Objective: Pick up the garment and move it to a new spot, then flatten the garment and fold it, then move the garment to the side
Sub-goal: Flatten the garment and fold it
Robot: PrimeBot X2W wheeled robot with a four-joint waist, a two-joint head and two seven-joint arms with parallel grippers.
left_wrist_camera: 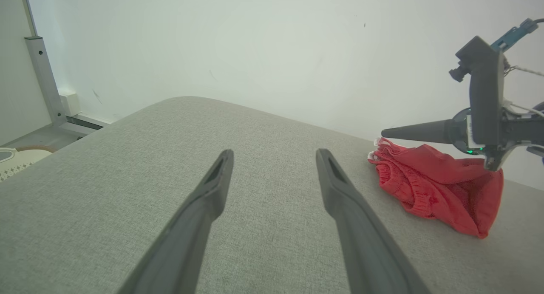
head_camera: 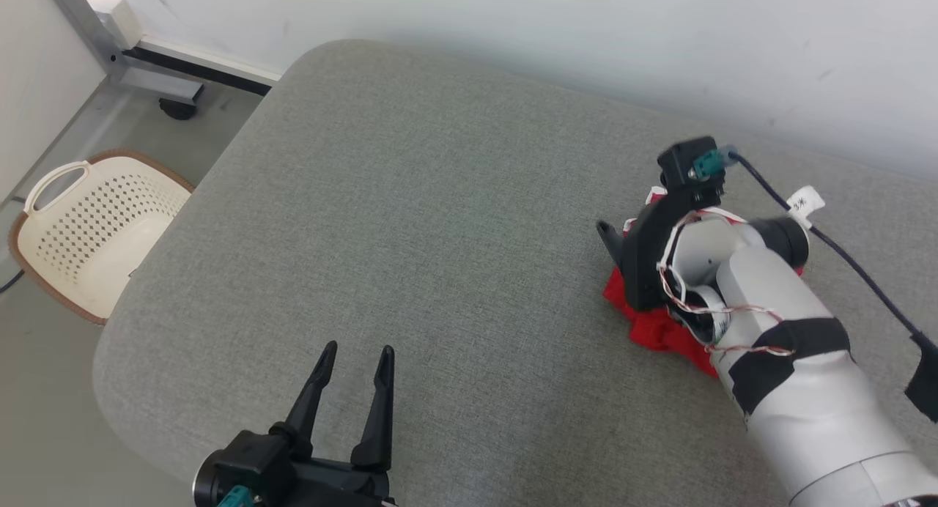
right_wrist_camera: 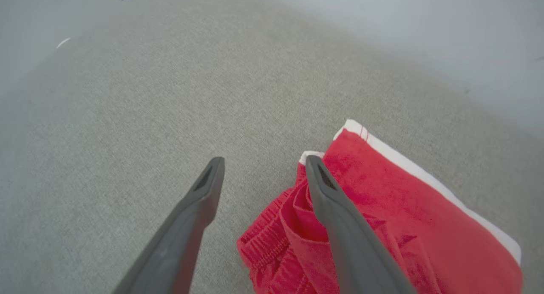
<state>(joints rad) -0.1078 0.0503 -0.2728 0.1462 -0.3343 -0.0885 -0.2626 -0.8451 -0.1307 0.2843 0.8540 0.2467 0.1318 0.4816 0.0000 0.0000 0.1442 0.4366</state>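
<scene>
Near edge: left gripper (head_camera: pixel 359 347) low over the grey padded tabletop (head_camera: pixel 440 221), fingers spread, nothing between them, bare fabric ahead of it.

Off the table's left side, on the floor: cream perforated basket (head_camera: pixel 88 236) with a brown rim.

Right side: pale right forearm (head_camera: pixel 799 360) reaches in from the lower right, with a black cable (head_camera: pixel 850 258) trailing off the wrist across the table. In the head view this arm covers much of the garment.

Right gripper (right_wrist_camera: pixel 264 158): fingers spread, pinching nothing.

Red garment (right_wrist_camera: pixel 382 209), white-edged, bunched in a heap on the right part of the table, well apart from the left gripper. In the right wrist view one finger (right_wrist_camera: pixel 335 209) lies over the crumpled elastic waistband. The other is over bare tabletop just beside the heap. The left wrist view puts a right-gripper finger level above the heap's top; cannot tell if it touches.

Far: white wall (head_camera: pixel 586 38) behind the table. Grey metal frame leg on a caster (head_camera: pixel 176 100) by the far left corner.
</scene>
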